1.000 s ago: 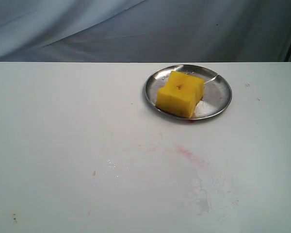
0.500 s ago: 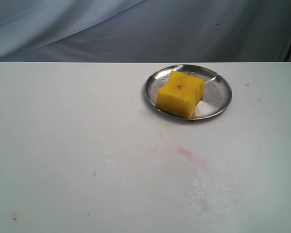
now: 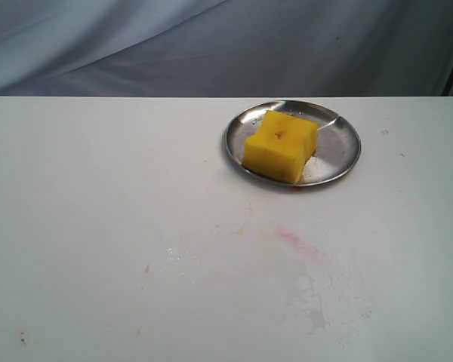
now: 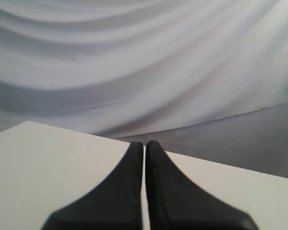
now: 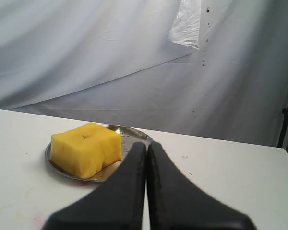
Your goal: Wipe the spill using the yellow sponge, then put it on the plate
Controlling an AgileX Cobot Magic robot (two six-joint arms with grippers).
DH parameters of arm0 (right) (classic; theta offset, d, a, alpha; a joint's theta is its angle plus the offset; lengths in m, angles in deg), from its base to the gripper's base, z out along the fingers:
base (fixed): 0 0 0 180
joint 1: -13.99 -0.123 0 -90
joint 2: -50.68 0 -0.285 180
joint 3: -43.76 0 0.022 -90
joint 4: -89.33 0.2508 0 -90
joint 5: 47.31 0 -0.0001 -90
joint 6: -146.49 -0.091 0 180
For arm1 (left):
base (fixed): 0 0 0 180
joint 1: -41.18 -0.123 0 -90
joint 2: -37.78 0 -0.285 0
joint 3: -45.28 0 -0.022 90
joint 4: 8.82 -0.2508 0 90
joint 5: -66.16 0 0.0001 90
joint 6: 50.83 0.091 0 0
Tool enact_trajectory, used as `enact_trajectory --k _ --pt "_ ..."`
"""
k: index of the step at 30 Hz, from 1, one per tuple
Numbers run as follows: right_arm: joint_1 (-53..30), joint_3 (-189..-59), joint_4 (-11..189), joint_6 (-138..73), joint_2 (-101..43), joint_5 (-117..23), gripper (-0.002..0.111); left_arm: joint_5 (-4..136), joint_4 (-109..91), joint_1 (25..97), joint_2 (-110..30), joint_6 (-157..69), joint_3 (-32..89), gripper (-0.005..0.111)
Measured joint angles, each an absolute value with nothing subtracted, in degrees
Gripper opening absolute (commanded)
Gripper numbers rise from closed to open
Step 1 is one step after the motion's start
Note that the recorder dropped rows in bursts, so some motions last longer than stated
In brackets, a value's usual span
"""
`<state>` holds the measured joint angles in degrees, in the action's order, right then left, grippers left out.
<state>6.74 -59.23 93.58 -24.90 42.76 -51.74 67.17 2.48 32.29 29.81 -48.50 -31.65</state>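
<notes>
The yellow sponge (image 3: 280, 145) lies on the round silver plate (image 3: 340, 143) at the back right of the white table; the right wrist view shows the sponge (image 5: 86, 148) and the plate (image 5: 129, 132) too. Of the spill, only a faint pinkish smear (image 3: 296, 241) and a thin wet film (image 3: 317, 302) show on the table nearer the front. No arm appears in the exterior view. My left gripper (image 4: 145, 143) is shut with nothing between its fingers, over a table edge. My right gripper (image 5: 147, 144) is shut and empty, a little way from the plate.
A patch of small clear droplets (image 3: 175, 256) and a few dark specks (image 3: 21, 339) mark the table (image 3: 98, 196). A grey cloth backdrop (image 3: 211, 45) hangs behind the table's far edge.
The exterior view looks the same throughout: sponge and plate have not moved, and no arm enters it.
</notes>
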Motion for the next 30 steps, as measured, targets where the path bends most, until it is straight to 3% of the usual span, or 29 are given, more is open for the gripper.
enact_trajectory --k 14,22,30 --pt "6.7 -59.2 93.6 -24.9 42.8 -51.7 0.0 66.2 -6.7 32.4 29.8 -61.8 -31.6 0.003" --pt "6.7 -59.2 93.6 -24.9 42.8 -51.7 0.0 67.1 -11.6 39.4 29.8 -61.9 -31.6 0.003" --pt "6.7 -59.2 93.6 -24.9 42.8 -51.7 0.0 70.8 -13.3 39.7 29.8 -58.8 -31.6 0.003"
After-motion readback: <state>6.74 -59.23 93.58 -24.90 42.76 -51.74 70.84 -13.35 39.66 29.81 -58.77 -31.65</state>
